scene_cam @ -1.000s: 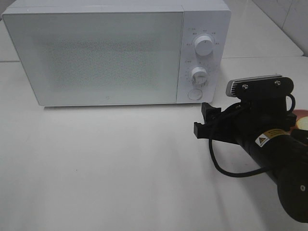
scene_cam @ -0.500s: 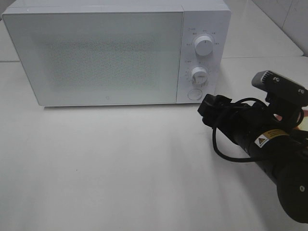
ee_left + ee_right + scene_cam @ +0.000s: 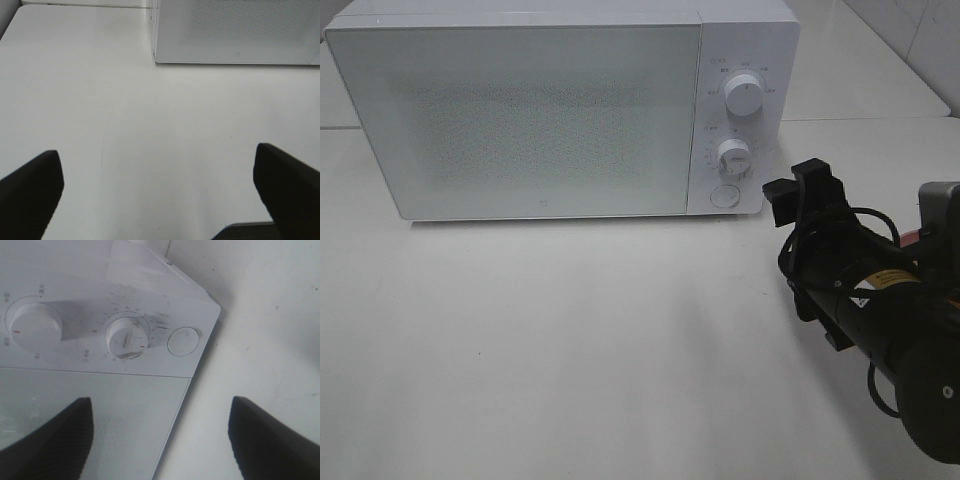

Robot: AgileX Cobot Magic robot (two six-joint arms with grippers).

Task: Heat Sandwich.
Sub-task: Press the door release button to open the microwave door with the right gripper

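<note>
Right wrist: fingers (apart) facing microwave

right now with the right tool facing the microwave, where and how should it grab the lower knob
Probably pinch the lower knob across its round rim, coming straight at the front panel of the microwave. It is a short round stub standing out from the flat face, so only its sides give opposing surfaces. The right tool, open, looks wide enough.

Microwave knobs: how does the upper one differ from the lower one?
The upper knob looks larger than the lower knob. The lower knob is ringed by fine tick marks; the upper knob has a plain arc and few symbols. Both are white, round, on the microwave's right panel.
</note>
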